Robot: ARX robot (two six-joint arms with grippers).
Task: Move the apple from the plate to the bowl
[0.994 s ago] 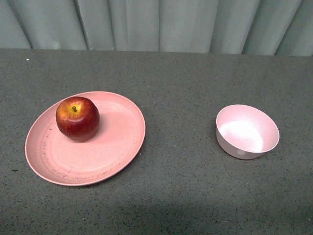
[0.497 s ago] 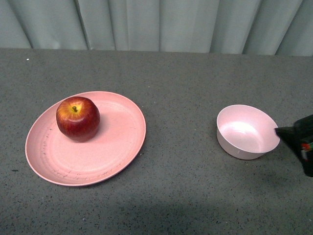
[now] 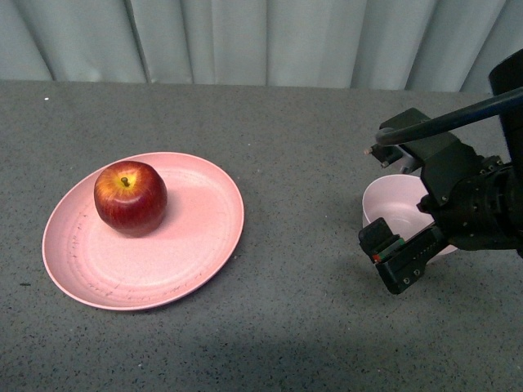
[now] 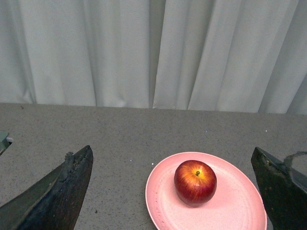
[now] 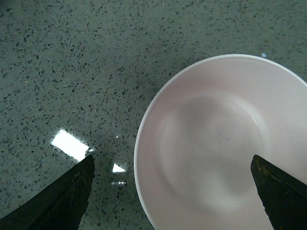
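— Where does the apple sit?
— Your apple (image 3: pixel 130 198) rests on the plate (image 3: pixel 192 241), toward the plate's far left part. Its stem points up, with the yellow-orange patch around it. Neither claw touches it.

— And the bowl?
— Your bowl (image 3: pixel 391 206) stands upright on the tabletop (image 3: pixel 302 327), well to the right of the plate and apart from it. Your right claw (image 3: pixel 400 261) hangs over the bowl's near side and hides part of its rim from the front camera.

— How do my claws stand?
— The right one is spread. In its wrist view one dark finger (image 5: pixel 67 196) is over bare tabletop beside the bowl and the other is over the bowl's hollow, with the rim between them. You cannot tell from the pictures whether it touches the bowl. Your left claw (image 4: pixel 171 149) is spread wide as well and grips nothing. Its wrist view looks across the tabletop at the apple and plate, which lie ahead between its two fingers (image 4: pixel 57 191).

— Any writing to read?
— You have a small red and green mark on the right claw, too small to read. The plate carries faint dark scuffs on its near left part.

— The surface, the room?
— Your tabletop is dark grey with fine pale speckles, and it shows bright glints beside the bowl. Behind its far edge hangs a pale grey-green curtain (image 3: pixel 245 41) in vertical folds.
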